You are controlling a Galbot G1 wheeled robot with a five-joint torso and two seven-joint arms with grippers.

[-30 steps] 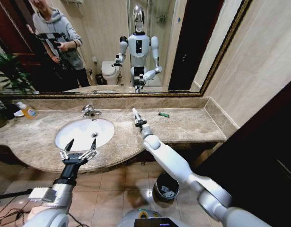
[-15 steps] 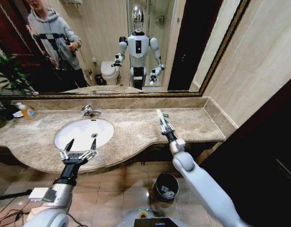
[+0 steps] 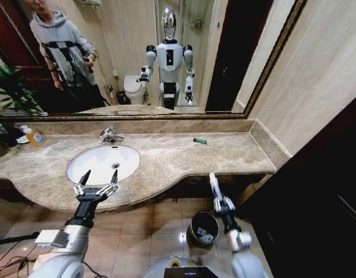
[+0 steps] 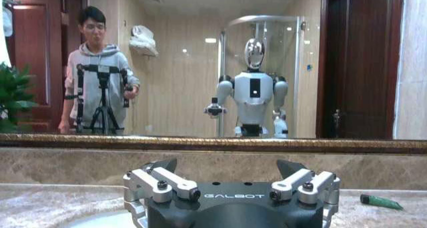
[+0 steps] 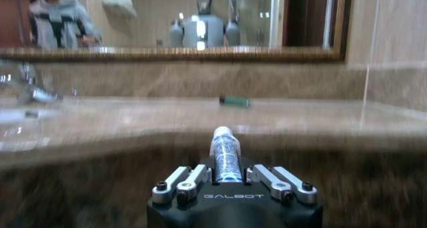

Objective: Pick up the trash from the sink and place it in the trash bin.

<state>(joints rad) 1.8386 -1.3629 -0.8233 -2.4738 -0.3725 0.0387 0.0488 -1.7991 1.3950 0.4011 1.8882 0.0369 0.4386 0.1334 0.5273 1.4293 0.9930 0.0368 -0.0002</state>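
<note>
Right gripper (image 3: 219,200): pinching a slim white-and-blue tube (image 5: 223,153), upright, right of the trash bin (image 3: 202,227).
Left gripper (image 3: 96,186): fingers spread, near the sink (image 3: 102,163).

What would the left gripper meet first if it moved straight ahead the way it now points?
The left gripper, open at the counter's front edge, points across the sink. It would probably pass over the basin and meet the faucet first, though depth is unclear.

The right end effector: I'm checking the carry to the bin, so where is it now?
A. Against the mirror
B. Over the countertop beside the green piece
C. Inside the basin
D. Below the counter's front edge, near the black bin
D: the right end effector, shut on a white-and-blue tube, sits below the countertop edge, beside the trash bin.
</note>
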